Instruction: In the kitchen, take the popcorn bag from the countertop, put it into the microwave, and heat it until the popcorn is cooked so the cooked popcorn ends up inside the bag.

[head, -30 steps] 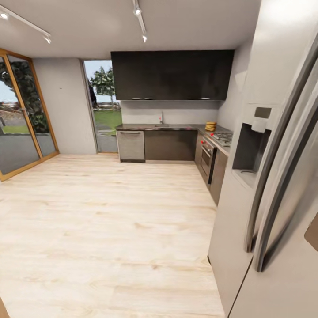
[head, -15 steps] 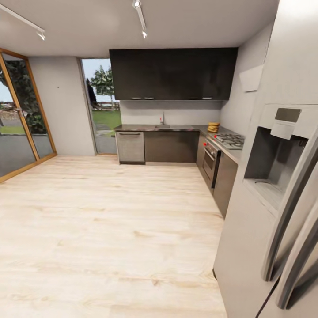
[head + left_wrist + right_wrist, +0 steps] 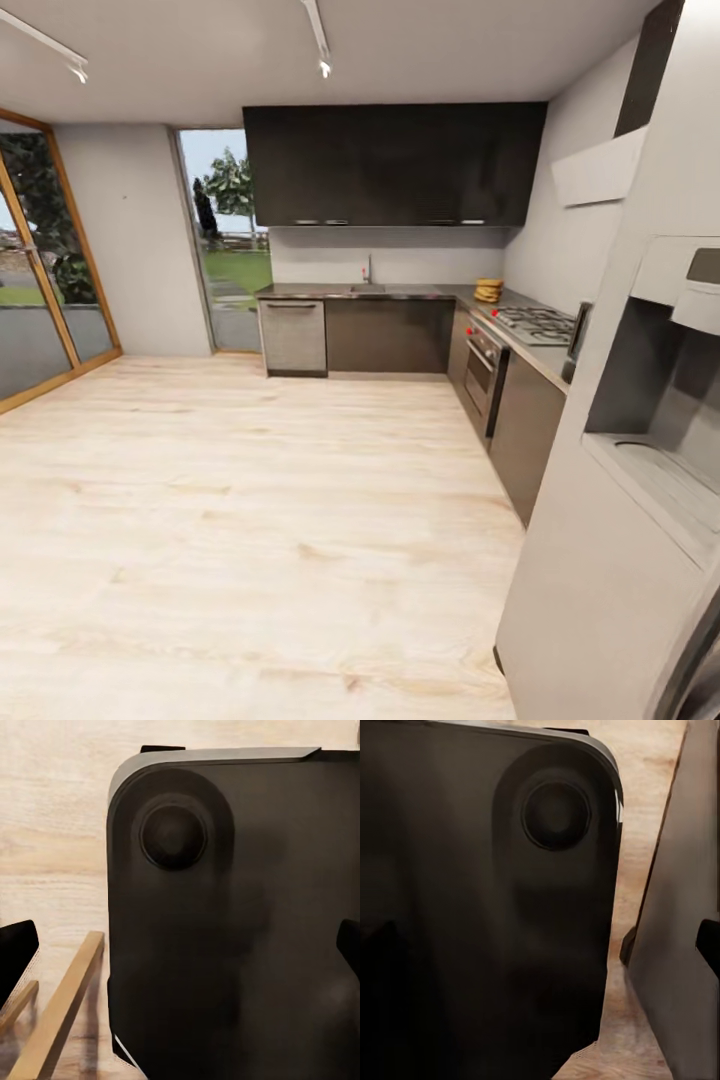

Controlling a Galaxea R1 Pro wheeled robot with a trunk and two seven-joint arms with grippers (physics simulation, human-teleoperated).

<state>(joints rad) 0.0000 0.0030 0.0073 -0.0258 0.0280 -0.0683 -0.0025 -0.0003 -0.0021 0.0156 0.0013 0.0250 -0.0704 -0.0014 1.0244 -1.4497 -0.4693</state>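
One grey refrigerator [image 3: 600,560] looms nearest, at right; beyond the wood floor [image 3: 250,500], the countertop [image 3: 520,335] carries a gas hob [image 3: 535,322] and a tan stack [image 3: 488,290] (too small to identify). Whether either gripper is open cannot be told.

A: How many appliances stand along the countertop [image 3: 400,292]?
B: Four: one steel dishwasher [image 3: 293,336] under its left end, one oven [image 3: 483,366] and one gas hob [image 3: 535,323] on the right run, and what looks like a microwave beside the refrigerator.
A: Anything sitting on top?
B: One yellowish stack [image 3: 488,290] in the corner, too small to name. Above hangs one row of dark wall cabinets [image 3: 392,165].
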